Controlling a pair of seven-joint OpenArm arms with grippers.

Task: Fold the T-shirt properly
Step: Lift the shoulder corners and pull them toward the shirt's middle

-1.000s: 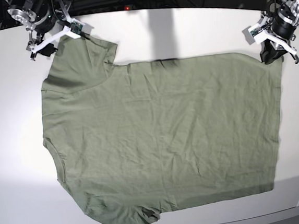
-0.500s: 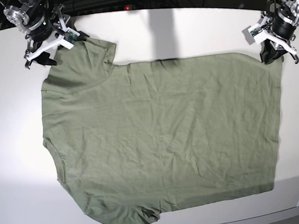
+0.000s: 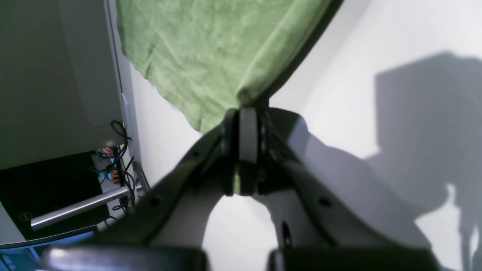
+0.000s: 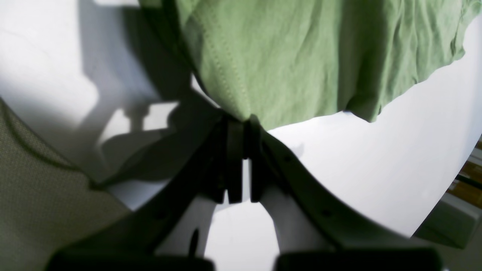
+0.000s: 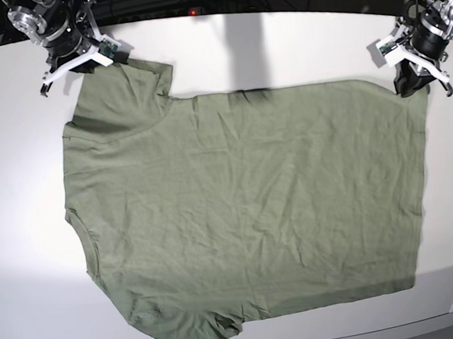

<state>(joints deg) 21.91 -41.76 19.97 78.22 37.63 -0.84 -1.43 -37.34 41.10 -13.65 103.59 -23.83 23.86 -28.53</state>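
Sage-green wrinkled cotton short-sleeved T-shirt (image 5: 246,207) spread flat over white table (image 5: 21,179), filling most of the base view, collar side toward 9 o'clock, hem toward 3 o'clock, one sleeve reaching 11 o'clock, the other hanging near the table edge at 6 o'clock. Right gripper (image 5: 83,67) parked at 11 o'clock in the base view, on the upper sleeve edge; seen from its wrist camera (image 4: 241,124), black jaws pressed together with the stitched sleeve hem pinched between the tips, fabric rising from the tips toward 12 o'clock and draping toward 2 o'clock. Left gripper (image 5: 416,81) sitting at 2 o'clock in the base view, on the far hem corner; from its wrist camera (image 3: 244,113), jaws clenched on a folded edge of the green cloth, a sliver of green showing between the pads, the rest of the cloth fanning out toward 11 o'clock. Grey shadows of both arms cast on the white surface beside each grip.
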